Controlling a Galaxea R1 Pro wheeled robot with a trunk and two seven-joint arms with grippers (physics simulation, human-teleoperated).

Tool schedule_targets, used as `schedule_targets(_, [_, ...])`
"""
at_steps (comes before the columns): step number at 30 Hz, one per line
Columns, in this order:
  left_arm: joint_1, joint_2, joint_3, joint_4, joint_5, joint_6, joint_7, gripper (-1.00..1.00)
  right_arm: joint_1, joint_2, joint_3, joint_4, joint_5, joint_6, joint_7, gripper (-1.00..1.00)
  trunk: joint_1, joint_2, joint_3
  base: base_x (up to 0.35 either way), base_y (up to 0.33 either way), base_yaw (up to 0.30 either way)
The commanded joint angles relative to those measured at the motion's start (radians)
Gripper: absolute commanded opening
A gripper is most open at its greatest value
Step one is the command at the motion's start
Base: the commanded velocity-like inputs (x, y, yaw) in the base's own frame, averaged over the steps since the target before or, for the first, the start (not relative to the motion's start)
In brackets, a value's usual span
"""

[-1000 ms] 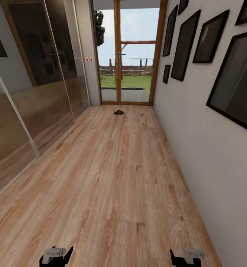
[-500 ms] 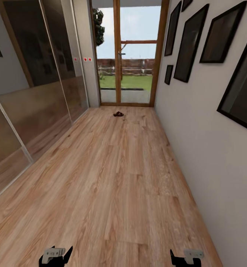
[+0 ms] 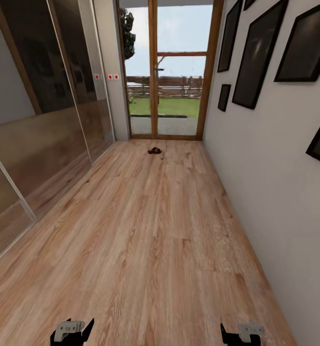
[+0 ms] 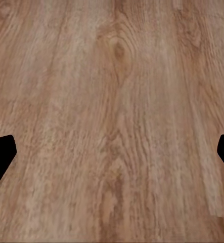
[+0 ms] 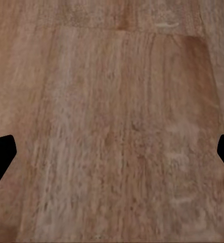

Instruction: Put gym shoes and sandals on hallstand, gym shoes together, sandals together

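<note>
A small dark brown sandal (image 3: 154, 151) lies on the corridor floor (image 3: 160, 230) far ahead, just before the glass door. I cannot tell whether it is one sandal or two. The gym shoes and the hallstand are out of view. My left gripper (image 3: 73, 331) and right gripper (image 3: 241, 332) hang low at the near edge of the head view, far from the sandal. In the left wrist view the left gripper (image 4: 112, 157) is open over bare planks. In the right wrist view the right gripper (image 5: 112, 157) is open too, with only floor between its fingers.
Mirrored sliding wardrobe doors (image 3: 44, 120) run along the left side. A white wall with black picture frames (image 3: 256, 57) runs along the right. A wood-framed glass door (image 3: 167, 81) closes the far end. The plank floor stretches ahead between them.
The whole head view has shifted: the camera has moved forward down the corridor, so the walls and frames slide outward and the sandal sits slightly lower. Both grippers hold the same pose.
</note>
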Motion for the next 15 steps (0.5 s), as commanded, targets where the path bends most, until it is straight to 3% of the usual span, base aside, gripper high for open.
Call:
schedule_targets(1, [-0.001, 0.000, 0.003, 0.001, 0.009, 0.001, -0.010, 1.00, -0.001, 0.000, -0.007, 0.001, 0.010, -0.003, -0.003, 1.00, 0.000, 0.000, -0.001, 0.340, 0.102, 0.000])
schedule_targets(15, [-0.001, -0.002, 0.003, 0.002, 0.009, 0.000, -0.010, 1.00, -0.001, 0.000, -0.007, 0.001, 0.010, -0.003, -0.003, 1.00, 0.000, 0.000, -0.001, 0.340, 0.103, 0.000])
